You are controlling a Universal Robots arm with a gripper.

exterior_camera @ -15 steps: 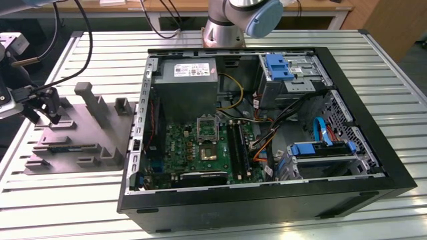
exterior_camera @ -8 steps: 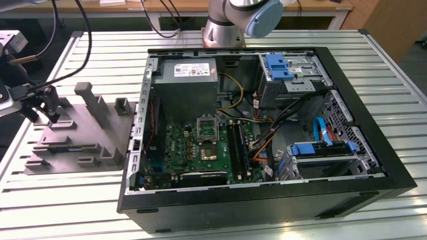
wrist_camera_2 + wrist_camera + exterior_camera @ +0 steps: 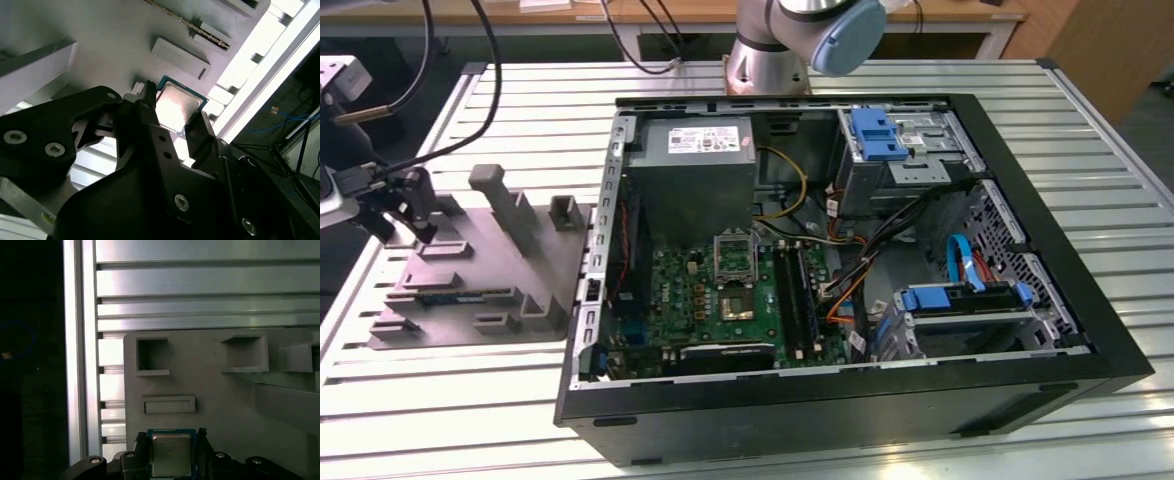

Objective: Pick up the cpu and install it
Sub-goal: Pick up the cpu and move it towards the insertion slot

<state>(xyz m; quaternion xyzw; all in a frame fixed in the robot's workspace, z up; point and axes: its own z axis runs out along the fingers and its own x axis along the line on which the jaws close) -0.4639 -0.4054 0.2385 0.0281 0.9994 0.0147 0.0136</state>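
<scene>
In both wrist views the cpu [image 3: 178, 104] [image 3: 171, 455], a small square chip with a pale silvery top and a green rim, sits between my black fingers. One finger [image 3: 148, 95] presses against one of its edges and the other finger [image 3: 199, 127] against the opposite edge. My gripper [image 3: 175, 107] [image 3: 171, 437] is shut on it, a little above the base of the grey moulded fixture [image 3: 215, 400]. In the exterior view my gripper [image 3: 416, 215] hangs over the fixture [image 3: 480, 270] at the exterior view's left. I cannot tell whether the chip is lifted off the fixture.
An open black computer case [image 3: 854, 250] lies in the middle of the slatted metal table [image 3: 1121, 150], its green motherboard [image 3: 720, 290] showing a cpu socket [image 3: 734, 252]. The arm's base [image 3: 781, 45] stands behind the case. Raised blocks and pockets [image 3: 152, 356] on the fixture surround the gripper.
</scene>
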